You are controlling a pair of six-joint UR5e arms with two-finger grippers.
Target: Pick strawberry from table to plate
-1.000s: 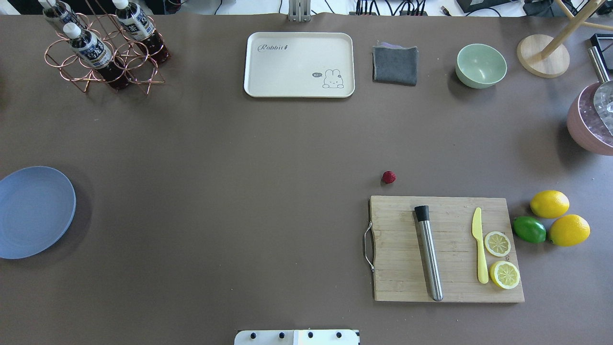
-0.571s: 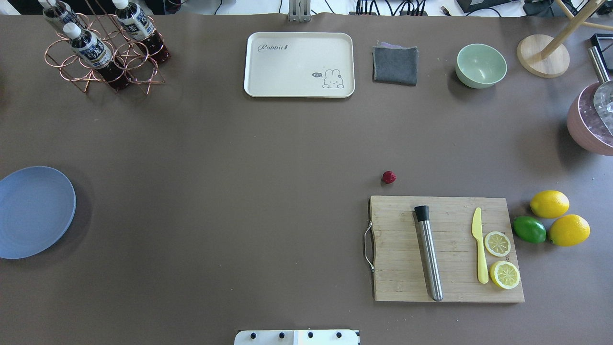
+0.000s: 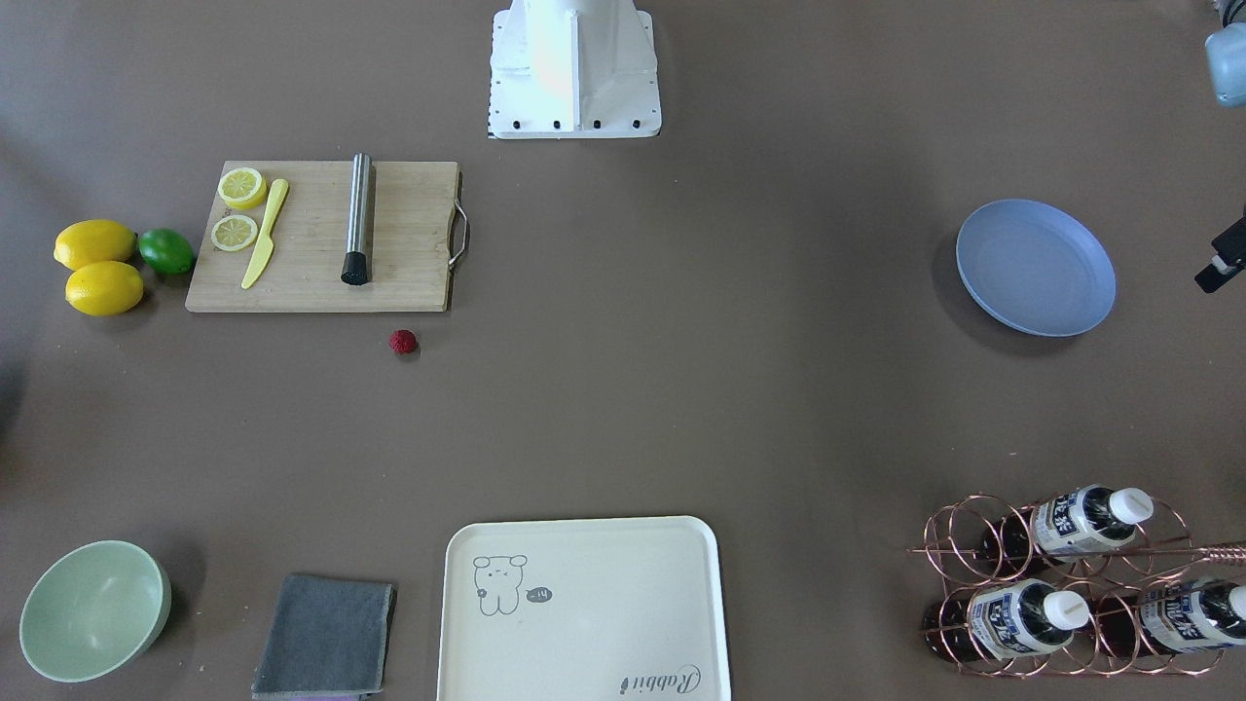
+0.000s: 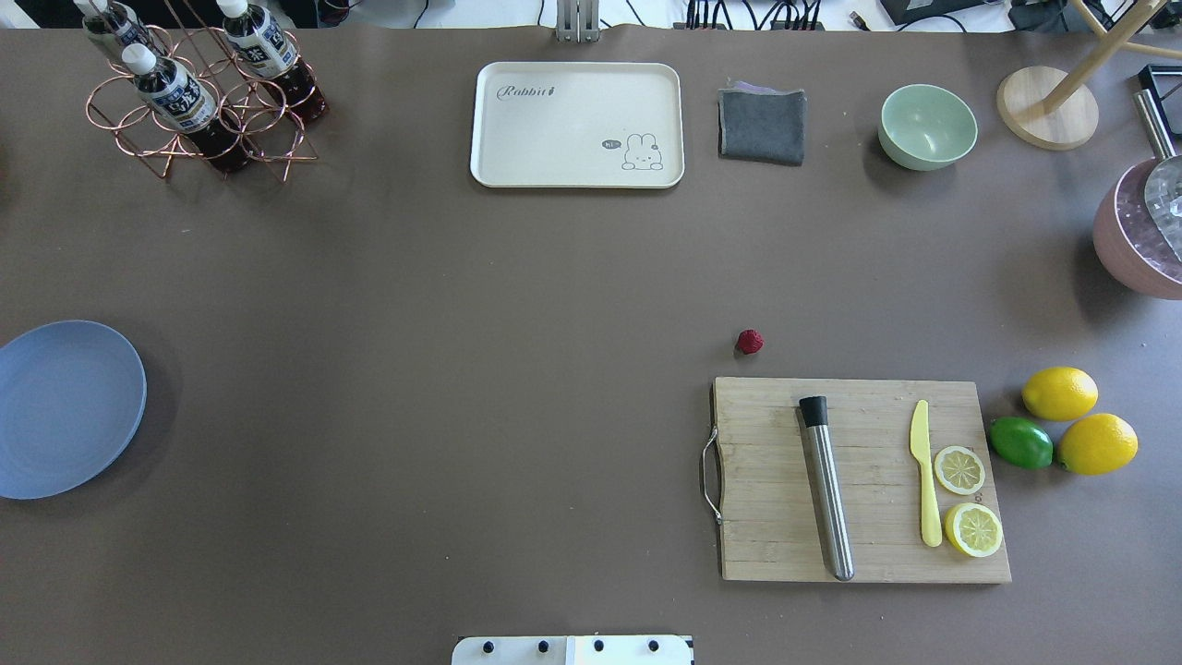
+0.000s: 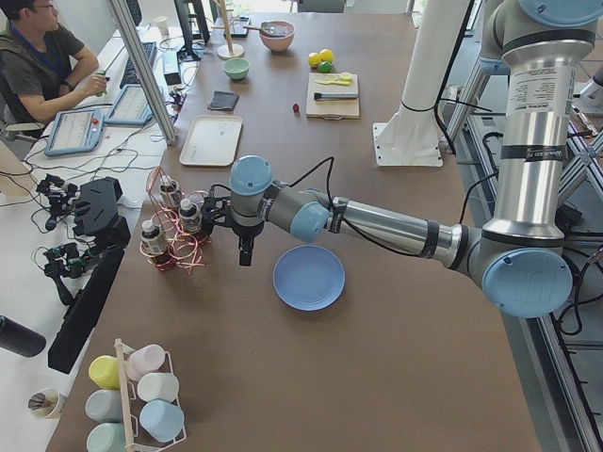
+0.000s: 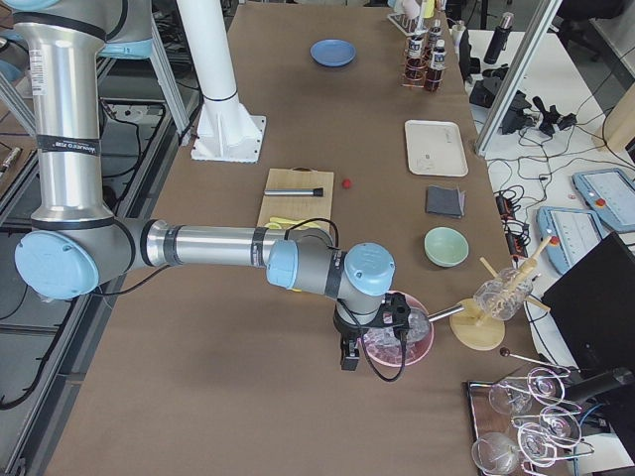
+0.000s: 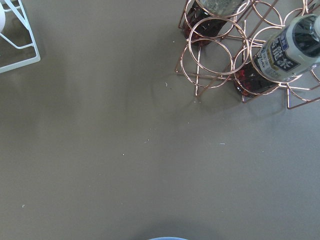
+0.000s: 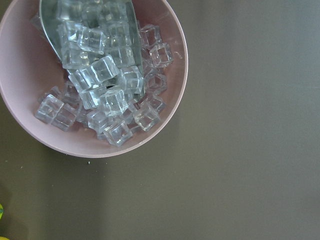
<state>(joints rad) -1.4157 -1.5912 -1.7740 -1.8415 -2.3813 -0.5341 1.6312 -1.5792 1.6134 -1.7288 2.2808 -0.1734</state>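
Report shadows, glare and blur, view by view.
Overhead exterior: even, soft light; the plate throws a faint shadow to its right; strawberry sharp. Exterior front-facing: the white robot base is nearly blown out. Right wrist-mounted: the ice is sharp, with bright glints.

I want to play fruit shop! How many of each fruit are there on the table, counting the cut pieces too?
Whole lemons: 2
Lemon halves: 2
Lime: 1
Strawberry: 1
Total: 6
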